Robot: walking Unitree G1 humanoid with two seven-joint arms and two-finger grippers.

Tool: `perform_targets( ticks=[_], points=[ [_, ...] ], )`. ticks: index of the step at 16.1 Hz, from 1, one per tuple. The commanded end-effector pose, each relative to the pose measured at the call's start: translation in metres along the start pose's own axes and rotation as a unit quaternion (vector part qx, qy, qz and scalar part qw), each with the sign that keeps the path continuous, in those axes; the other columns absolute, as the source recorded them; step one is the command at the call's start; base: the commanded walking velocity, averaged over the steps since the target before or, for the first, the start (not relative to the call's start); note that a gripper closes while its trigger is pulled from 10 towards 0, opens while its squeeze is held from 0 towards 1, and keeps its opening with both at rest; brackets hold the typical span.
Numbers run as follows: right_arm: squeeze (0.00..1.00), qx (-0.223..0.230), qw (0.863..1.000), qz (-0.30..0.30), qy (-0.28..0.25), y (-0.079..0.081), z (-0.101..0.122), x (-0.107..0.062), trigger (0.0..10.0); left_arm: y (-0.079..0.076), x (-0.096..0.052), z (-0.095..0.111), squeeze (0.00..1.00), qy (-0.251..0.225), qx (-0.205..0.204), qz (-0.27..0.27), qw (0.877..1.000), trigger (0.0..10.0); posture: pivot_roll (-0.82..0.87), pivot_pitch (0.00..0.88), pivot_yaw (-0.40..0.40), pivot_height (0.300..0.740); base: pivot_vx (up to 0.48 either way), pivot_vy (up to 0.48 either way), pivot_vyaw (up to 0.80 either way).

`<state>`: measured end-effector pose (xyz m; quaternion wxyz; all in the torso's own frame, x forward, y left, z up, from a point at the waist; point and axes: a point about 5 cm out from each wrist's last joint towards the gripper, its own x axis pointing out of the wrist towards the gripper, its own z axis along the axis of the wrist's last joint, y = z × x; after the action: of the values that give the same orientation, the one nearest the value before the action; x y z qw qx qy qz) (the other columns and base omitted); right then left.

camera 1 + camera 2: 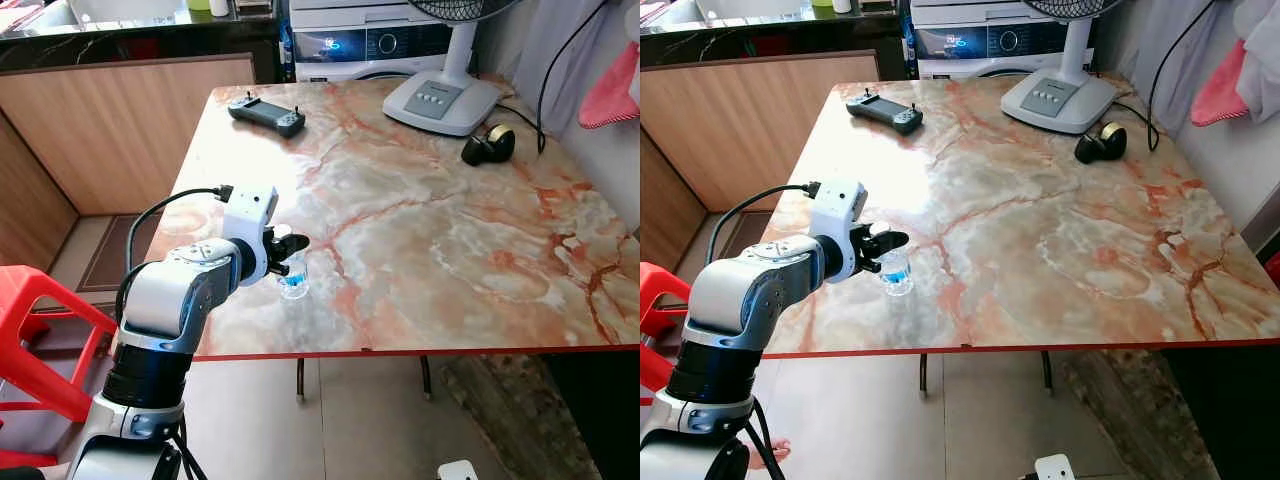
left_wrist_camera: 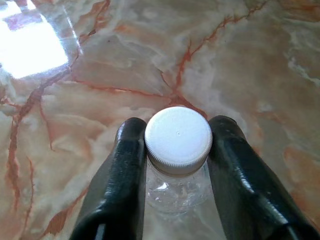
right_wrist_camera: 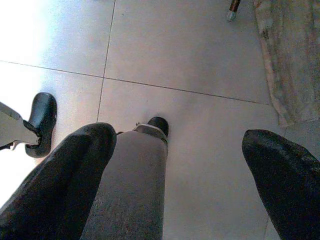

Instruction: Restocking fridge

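**Left gripper on the bottle**

Right gripper (image 3: 175, 185) hangs over the floor, fingers spread wide. Left gripper (image 2: 176, 150) clamps the neck of a small bottle (image 1: 293, 278) standing upright near the table's (image 1: 450, 250) front edge. Further back: a controller (image 1: 267, 113) and a fan (image 1: 442, 95).

Home kitchen (washing machine (image 1: 370, 45), marble table (image 1: 450, 230)).

controller (image 1: 266, 113) far-left of marble table (image 1: 450, 250) | fan base (image 1: 441, 100) far edge | black round obj, maybe speaker (image 1: 488, 146) nr fan | red stool (image 1: 40, 340) on floor
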<state>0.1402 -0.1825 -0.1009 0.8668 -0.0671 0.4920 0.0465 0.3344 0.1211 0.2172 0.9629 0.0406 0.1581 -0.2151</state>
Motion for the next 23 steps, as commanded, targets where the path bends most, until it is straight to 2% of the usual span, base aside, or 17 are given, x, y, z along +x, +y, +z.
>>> perform_targets(
  ticks=[1, 8, 13, 14, 16, 17, 18, 19, 20, 21, 23],
  points=[
    [0.00, -0.001, 1.000, 0.003, 0.010, 0.002, -0.005, -0.001, 10.0, 0.001, -0.001, -0.002, 0.00, 0.007, 0.002, 0.003, 1.000, 0.0, 0.00, 0.065, 0.055, 0.740, 0.000, 0.000, 0.00],
    [0.00, -0.001, 1.000, 0.004, 0.011, 0.003, -0.006, -0.001, 10.0, 0.006, -0.001, -0.003, 0.00, 0.003, 0.008, 0.018, 1.000, 0.0, 0.00, 0.061, 0.056, 0.740, 0.000, 0.000, 0.00],
    [0.00, -0.002, 1.000, 0.004, 0.010, 0.003, -0.006, -0.001, 10.0, 0.013, -0.002, 0.002, 0.00, -0.019, 0.047, 0.054, 0.997, 0.0, -0.01, 0.055, 0.059, 0.740, 0.000, 0.000, 0.00],
    [0.00, -0.001, 1.000, 0.003, 0.010, 0.003, -0.006, -0.001, 10.0, 0.022, -0.007, 0.010, 0.00, -0.044, 0.050, 0.086, 0.994, 0.0, -0.01, 0.054, 0.061, 0.740, 0.000, 0.000, 0.00],
    [0.00, -0.001, 1.000, 0.003, 0.010, 0.003, -0.006, -0.001, 10.0, 0.032, -0.011, 0.014, 0.00, -0.063, 0.048, 0.117, 0.990, 0.0, -0.01, 0.049, 0.063, 0.740, 0.000, 0.000, 0.00],
    [0.00, -0.001, 1.000, 0.003, 0.011, 0.003, -0.006, -0.001, 10.0, 0.047, -0.018, 0.012, 0.00, -0.070, 0.046, 0.157, 0.984, 2.8, -0.01, 0.045, 0.068, 0.740, 0.000, 0.000, 0.00],
    [0.00, 0.000, 1.000, 0.003, 0.011, 0.004, -0.006, -0.001, 10.0, 0.077, -0.033, 0.001, 0.00, -0.058, 0.056, 0.236, 0.969, 10.0, -0.01, 0.043, 0.070, 0.740, 0.000, 0.000, 0.00],
    [0.00, 0.000, 1.000, 0.003, 0.011, 0.004, -0.006, -0.001, 10.0, 0.100, -0.048, -0.012, 0.00, -0.038, 0.081, 0.296, 0.951, 10.0, 0.00, 0.039, 0.074, 0.740, 0.000, 0.000, 0.00],
    [0.00, 0.000, 1.000, 0.004, 0.011, 0.004, -0.006, -0.001, 10.0, 0.111, -0.056, -0.020, 0.00, -0.026, 0.092, 0.323, 0.941, 10.0, 0.00, 0.039, 0.074, 0.740, 0.000, 0.000, 0.00],
    [0.00, 0.000, 1.000, 0.004, 0.011, 0.005, -0.006, -0.001, 10.0, 0.134, -0.075, -0.044, 0.00, 0.006, 0.099, 0.377, 0.921, 10.0, 0.01, 0.033, 0.077, 0.740, 0.000, 0.000, 0.00],
    [0.00, -0.001, 1.000, 0.006, 0.011, 0.005, -0.006, -0.001, 10.0, 0.157, -0.099, -0.083, 0.00, 0.047, 0.094, 0.437, 0.893, 10.0, 0.01, 0.035, 0.076, 0.740, 0.000, 0.000, 0.00]
  ],
)
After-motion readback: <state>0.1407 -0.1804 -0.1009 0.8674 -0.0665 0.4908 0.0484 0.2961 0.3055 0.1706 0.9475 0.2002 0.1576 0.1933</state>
